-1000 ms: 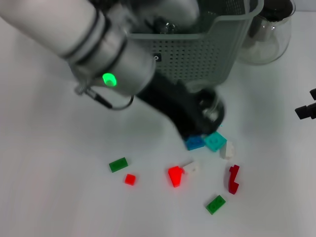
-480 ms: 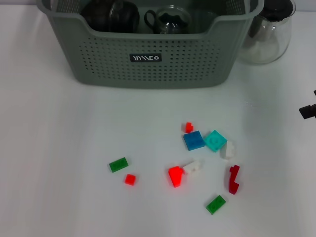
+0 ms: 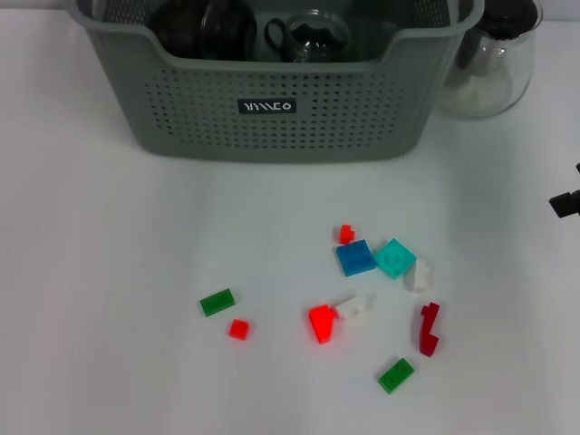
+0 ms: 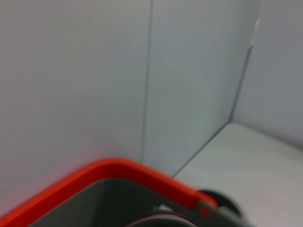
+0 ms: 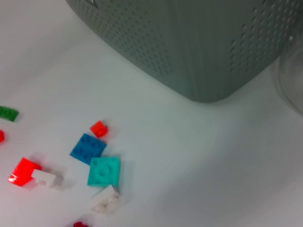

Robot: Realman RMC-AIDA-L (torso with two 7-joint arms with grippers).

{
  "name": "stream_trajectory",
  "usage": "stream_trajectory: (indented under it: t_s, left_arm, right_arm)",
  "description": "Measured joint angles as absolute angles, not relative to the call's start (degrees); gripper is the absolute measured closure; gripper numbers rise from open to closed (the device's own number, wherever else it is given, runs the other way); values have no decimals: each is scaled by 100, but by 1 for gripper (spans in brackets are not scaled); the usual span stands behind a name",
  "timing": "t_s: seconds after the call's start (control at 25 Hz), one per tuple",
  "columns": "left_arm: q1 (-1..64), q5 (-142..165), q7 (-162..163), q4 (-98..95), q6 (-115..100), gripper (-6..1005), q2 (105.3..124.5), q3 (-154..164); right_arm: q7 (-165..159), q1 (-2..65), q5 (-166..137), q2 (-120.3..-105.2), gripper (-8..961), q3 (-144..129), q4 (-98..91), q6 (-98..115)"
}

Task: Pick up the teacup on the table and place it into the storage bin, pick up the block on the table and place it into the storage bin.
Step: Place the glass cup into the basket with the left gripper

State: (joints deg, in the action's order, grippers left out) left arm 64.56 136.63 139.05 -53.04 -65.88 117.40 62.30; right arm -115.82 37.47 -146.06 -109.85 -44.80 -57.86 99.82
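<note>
Perforated grey-green plastic storage bin holds a glossy dark teacup; small square studded blocks scatter nearer on the smooth white bench; right hand far right, grip unclear

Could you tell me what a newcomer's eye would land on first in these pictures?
Probably the large grey-green perforated plastic storage bin at the table's far edge, with dark teaware inside. Next, the scatter of small bright plastic blocks on the white table in front of it, especially the glowing red block and the blue square block beside a teal one.
</note>
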Motion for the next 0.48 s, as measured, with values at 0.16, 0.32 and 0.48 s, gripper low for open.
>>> stream_trajectory:
  t_s: [0.16, 0.32, 0.48]
  left_arm:
    - [6643, 14277, 13929, -4799, -5969, 948, 11971, 6372]
    - [6681, 14630, 13931, -4601, -5596, 948, 12151, 6377]
    - [6720, 14836, 13932, -4380, -5233, 948, 12250, 6391]
  right_arm:
    - [-11534, 3766, -14752, -11024, 37, -4491, -5789, 9955]
    - [-11489, 3777, -14765, -11033, 37, -4477, -5768, 9912]
    - [-11464, 3792, -14766, -11036, 37, -4480, -5754, 9894]
